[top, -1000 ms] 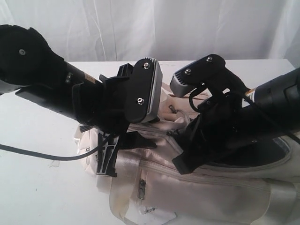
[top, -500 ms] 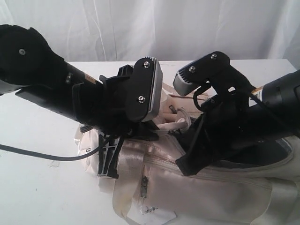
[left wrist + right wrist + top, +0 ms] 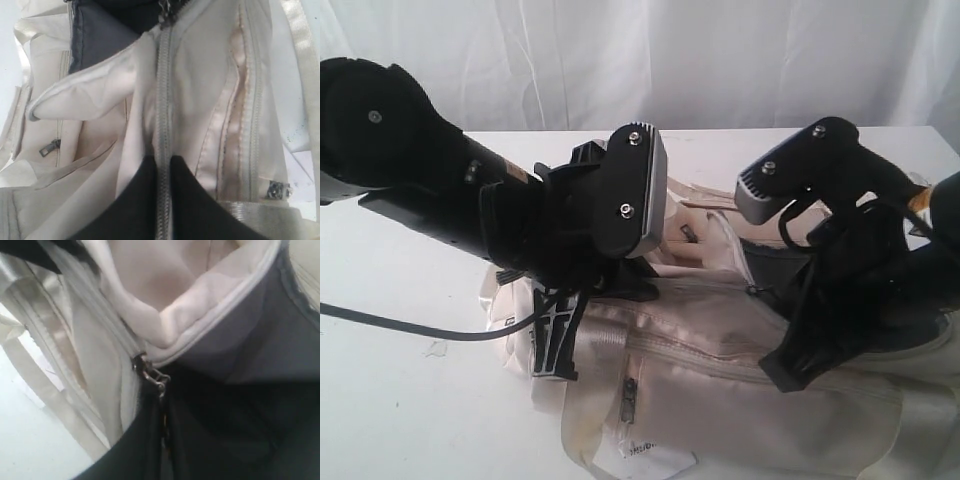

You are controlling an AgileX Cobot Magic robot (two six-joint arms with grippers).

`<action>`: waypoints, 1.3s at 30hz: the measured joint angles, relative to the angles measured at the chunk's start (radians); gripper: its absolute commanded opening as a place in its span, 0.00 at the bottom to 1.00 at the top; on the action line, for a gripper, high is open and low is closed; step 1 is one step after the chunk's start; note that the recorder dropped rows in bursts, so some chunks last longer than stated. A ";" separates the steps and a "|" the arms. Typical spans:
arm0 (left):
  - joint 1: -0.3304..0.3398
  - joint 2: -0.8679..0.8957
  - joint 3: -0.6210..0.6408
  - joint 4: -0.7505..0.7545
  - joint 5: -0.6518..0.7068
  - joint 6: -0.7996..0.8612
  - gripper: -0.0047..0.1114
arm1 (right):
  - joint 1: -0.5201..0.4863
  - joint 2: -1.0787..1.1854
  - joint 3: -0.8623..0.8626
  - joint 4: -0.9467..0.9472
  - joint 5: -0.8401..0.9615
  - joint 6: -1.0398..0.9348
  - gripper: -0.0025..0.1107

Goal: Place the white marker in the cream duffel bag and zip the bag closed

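The white marker is not seen in any view; it is judged to be already inside the cream duffel bag (image 3: 720, 410), which is spread across the white table (image 3: 400, 400). The bag's main zip (image 3: 162, 100) is seen closed along the stretch nearest the left gripper (image 3: 162, 170), whose jaws are clamped shut on the zip tape at the 9 o'clock end. The zip slider (image 3: 149, 371) is held by its pull tab in the closed jaws of the right gripper (image 3: 161, 405). Compared with a second ago, the right gripper is found further toward 3 o'clock in the exterior view, and more zip is drawn shut behind it. Dark grey lining (image 3: 240, 340) is still exposed beyond the slider, so closing is judged unfinished.
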 measured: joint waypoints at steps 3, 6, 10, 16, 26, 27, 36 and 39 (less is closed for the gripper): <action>0.000 0.000 0.000 0.006 -0.006 0.000 0.04 | 0.000 -0.019 0.000 -0.101 0.029 0.067 0.02; 0.000 0.000 0.000 0.019 -0.010 -0.012 0.04 | 0.002 -0.036 0.000 -0.243 0.062 0.140 0.02; 0.000 0.000 0.000 0.026 -0.014 -0.025 0.04 | 0.005 -0.045 0.000 -0.436 0.123 0.231 0.02; 0.000 0.000 0.000 0.030 -0.015 -0.033 0.04 | 0.006 -0.060 0.000 -0.612 0.173 0.330 0.02; 0.000 0.000 -0.002 0.055 -0.014 -0.044 0.04 | -0.071 -0.070 0.000 -0.779 0.218 0.375 0.02; 0.000 0.000 -0.002 0.055 -0.012 -0.044 0.04 | -0.088 -0.070 0.000 -0.775 0.207 0.375 0.02; 0.000 -0.006 -0.016 0.030 0.053 -0.045 0.15 | -0.165 -0.057 0.000 -0.709 0.089 0.359 0.02; 0.000 -0.026 -0.032 0.028 0.069 -0.045 0.21 | -0.185 -0.019 0.000 -0.709 0.071 0.349 0.02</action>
